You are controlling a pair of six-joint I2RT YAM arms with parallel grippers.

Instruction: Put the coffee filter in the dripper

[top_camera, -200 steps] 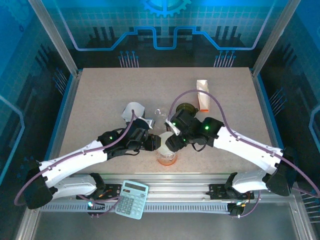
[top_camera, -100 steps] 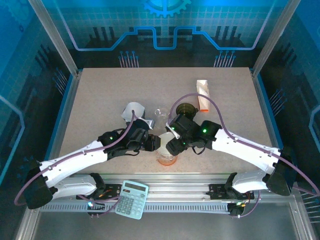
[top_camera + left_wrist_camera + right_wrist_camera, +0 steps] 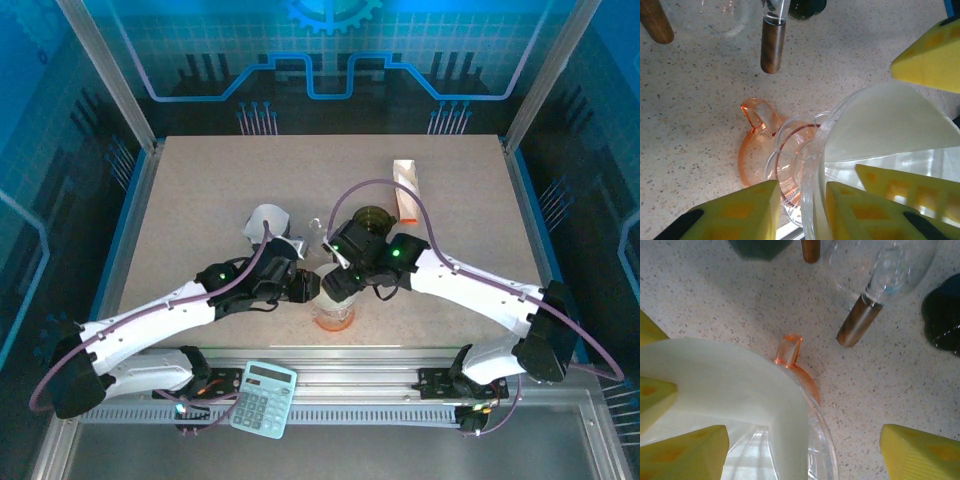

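Paper filter point(image 3: 880, 130), seemingly one; one dripper point(image 3: 759, 114).

A speckled beige tabletop point(image 3: 250, 170) sits inside an aluminium frame, with slanted posts point(image 3: 105, 75) rising at the far corners. The far wall point(image 3: 420, 40) glows blue with grid and circuit lines, a gear emblem point(image 3: 333, 12) at its top. Dark blue panels point(image 3: 40, 200) close both sides. A ribbed metal rail point(image 3: 380, 410) runs along the near edge.

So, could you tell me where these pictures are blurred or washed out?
Left wrist view: yellow foam fingertips blur; the orange glass dripper is sharp. Right wrist view: the white paper coffee filter looks washed out. Top view: blue glow tints the enclosure.
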